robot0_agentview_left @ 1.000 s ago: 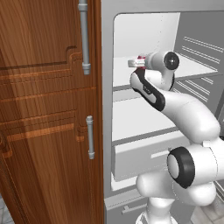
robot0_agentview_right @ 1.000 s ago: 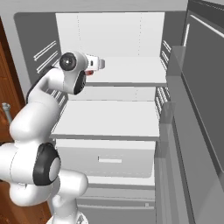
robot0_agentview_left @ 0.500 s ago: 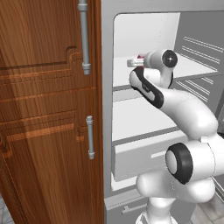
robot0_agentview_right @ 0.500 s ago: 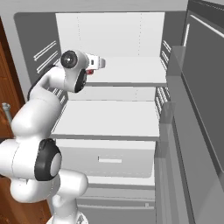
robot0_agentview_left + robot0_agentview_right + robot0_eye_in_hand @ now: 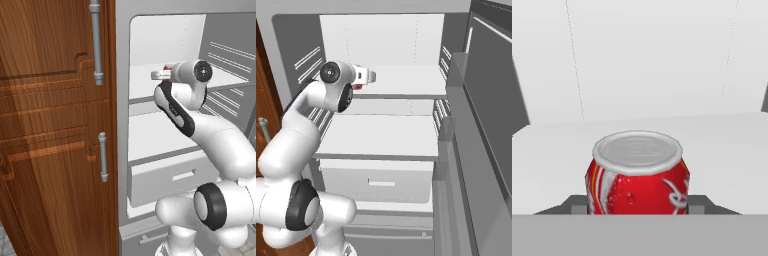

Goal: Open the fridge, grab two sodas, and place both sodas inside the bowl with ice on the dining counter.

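The fridge [image 5: 122, 125] stands open, its white inside [image 5: 381, 40] showing shelves. My arm reaches onto the upper shelf [image 5: 406, 80] at its left side. One soda [image 5: 637, 185], a red can with white markings and a silver top, stands upright there. My gripper [image 5: 637, 206] is shut on it, with a dark fingertip against each side of the can. From the base, a sliver of red soda [image 5: 168, 67] shows beside the gripper [image 5: 160, 75], and the soda [image 5: 357, 86] peeks out under the gripper [image 5: 368, 76]. The bowl and the dining counter are out of view.
A brown wooden cabinet [image 5: 50, 125] with metal bar handles [image 5: 102, 155] stands to the fridge's left. The open fridge door [image 5: 486, 100] with its bins juts out on the right. Below the arm lie a bare middle shelf [image 5: 386, 135] and a white drawer [image 5: 381, 182].
The jaws have closed onto the soda. The arm has begun to draw back at the upper shelf.
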Controlling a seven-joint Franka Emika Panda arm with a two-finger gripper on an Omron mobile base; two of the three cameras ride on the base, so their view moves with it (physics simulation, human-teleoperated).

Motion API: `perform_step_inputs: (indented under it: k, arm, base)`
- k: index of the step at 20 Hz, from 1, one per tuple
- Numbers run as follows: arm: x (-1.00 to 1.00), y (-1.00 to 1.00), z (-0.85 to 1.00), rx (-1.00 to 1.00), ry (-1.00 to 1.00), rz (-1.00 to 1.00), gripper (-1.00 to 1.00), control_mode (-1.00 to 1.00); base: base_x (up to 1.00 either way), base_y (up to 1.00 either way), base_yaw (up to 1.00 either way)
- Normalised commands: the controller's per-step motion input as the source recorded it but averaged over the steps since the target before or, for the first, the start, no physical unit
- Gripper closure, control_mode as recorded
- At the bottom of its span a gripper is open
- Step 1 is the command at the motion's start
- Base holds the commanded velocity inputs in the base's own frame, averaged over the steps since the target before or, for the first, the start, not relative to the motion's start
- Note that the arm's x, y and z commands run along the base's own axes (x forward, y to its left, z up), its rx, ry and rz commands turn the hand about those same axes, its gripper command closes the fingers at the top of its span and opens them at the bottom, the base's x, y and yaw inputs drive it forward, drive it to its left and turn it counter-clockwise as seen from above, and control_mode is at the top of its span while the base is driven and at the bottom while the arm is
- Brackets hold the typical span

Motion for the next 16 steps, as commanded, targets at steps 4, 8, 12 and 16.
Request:
perform_step_inputs:
  k: [4,8,12,16]
  arm:
    - [-1.00,-0.22,0.04,0.00,0.00,-0.06,1.00,-1.00]
    - [-0.90,-0.15,0.50,0.00,0.01,-0.09,1.00,-1.00]
    - [-0.87,-0.07,0.54,0.00,0.09,-0.08,1.00,-1.00]
    - [-0.92,-0.01,0.19,0.00,0.13,-0.07,1.00,-1.00]
  base:
    - [0.00,0.00,0.00]
    - [0.00,0.00,0.00]
    - [0.00,0.00,0.00]
    - [0.00,0.00,0.00]
